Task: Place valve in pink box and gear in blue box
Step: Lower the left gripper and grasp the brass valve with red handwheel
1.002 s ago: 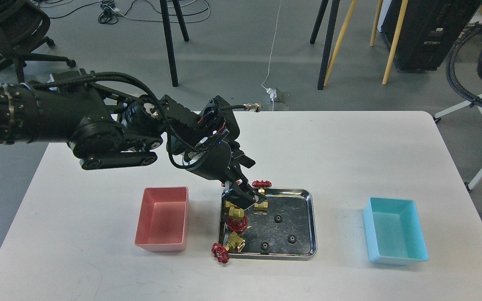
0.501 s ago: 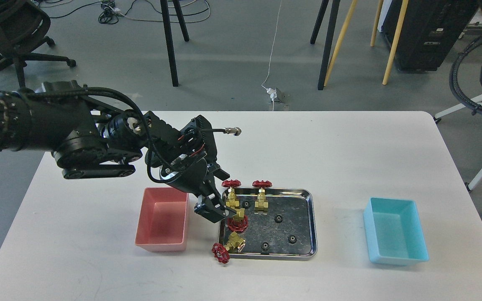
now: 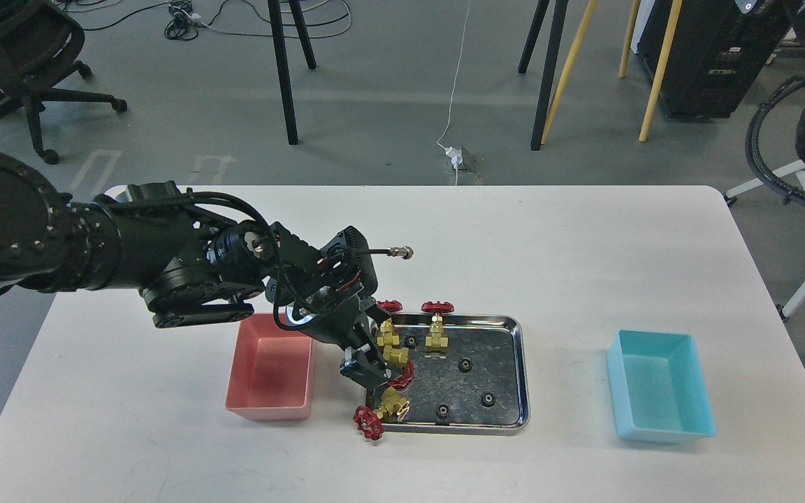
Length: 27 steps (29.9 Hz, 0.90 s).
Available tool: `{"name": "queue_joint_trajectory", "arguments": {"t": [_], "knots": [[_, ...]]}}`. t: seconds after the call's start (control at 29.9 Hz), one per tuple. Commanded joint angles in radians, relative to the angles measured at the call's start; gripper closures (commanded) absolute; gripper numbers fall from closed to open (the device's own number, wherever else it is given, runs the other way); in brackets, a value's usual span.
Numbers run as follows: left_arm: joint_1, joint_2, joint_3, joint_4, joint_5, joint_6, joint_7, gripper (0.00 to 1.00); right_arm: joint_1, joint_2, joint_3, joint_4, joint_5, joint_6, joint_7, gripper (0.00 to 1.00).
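Observation:
Four brass valves with red handwheels are in the left part of the steel tray (image 3: pixel 497 346): one at the back left (image 3: pixel 386 330), one beside it (image 3: pixel 436 338), one in the middle (image 3: pixel 395 356), and one at the front left (image 3: pixel 391 404) with its wheel over the tray's corner. Four tiny black gears lie in the tray, among them one at the back (image 3: pixel 411 341) and one in the centre (image 3: pixel 465 364). My left gripper (image 3: pixel 366 367) hangs low at the tray's left edge, right against the middle valve; its dark fingers cannot be told apart. The pink box (image 3: pixel 270 367) and the blue box (image 3: pixel 661 388) hold nothing.
The pink box stands just left of the tray and under my left forearm. The blue box stands well apart to the right. A cable plug (image 3: pixel 402 252) sticks out from my left wrist. Chair and stand legs are on the floor beyond the table.
My left gripper left the back-left valves, moved left to the tray's edge, then came down and forward beside the middle valve. The whole arm has dropped lower. No valve or gear has moved.

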<state>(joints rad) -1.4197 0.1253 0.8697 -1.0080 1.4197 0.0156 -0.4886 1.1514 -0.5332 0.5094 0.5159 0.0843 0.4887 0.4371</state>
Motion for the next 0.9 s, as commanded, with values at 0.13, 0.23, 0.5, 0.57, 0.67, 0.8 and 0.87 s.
{"name": "queue_joint_trajectory", "arguments": {"t": [0.13,0.23,0.5,0.57,0.67,0.8,0.87], "knots": [[0.054,-0.029,-0.006,0.034,-0.001,0.035,0.0,0.05,-0.01,-0.004,0.0,-0.001,0.0,0.0,0.002,0.0],[0.073,-0.032,-0.006,0.06,-0.001,0.055,0.0,0.08,-0.012,-0.004,0.0,-0.001,0.0,0.0,0.002,0.0],[0.076,-0.029,0.0,0.063,0.001,0.098,0.0,0.29,-0.024,-0.005,0.0,0.001,0.0,0.0,0.003,0.0],[0.077,-0.026,0.0,0.062,0.001,0.099,0.0,0.29,-0.025,-0.005,0.0,0.001,0.0,0.0,0.005,0.0],[0.082,-0.024,0.0,0.063,0.004,0.099,0.0,0.31,-0.025,-0.007,0.0,0.001,0.0,0.0,0.005,0.0],[0.087,-0.024,0.002,0.065,0.005,0.099,0.0,0.39,-0.025,-0.007,0.0,-0.001,0.0,0.0,0.005,0.0],[0.094,-0.024,0.002,0.065,0.005,0.099,0.0,0.41,-0.027,-0.007,0.001,-0.001,0.0,0.0,0.008,0.0]]}}
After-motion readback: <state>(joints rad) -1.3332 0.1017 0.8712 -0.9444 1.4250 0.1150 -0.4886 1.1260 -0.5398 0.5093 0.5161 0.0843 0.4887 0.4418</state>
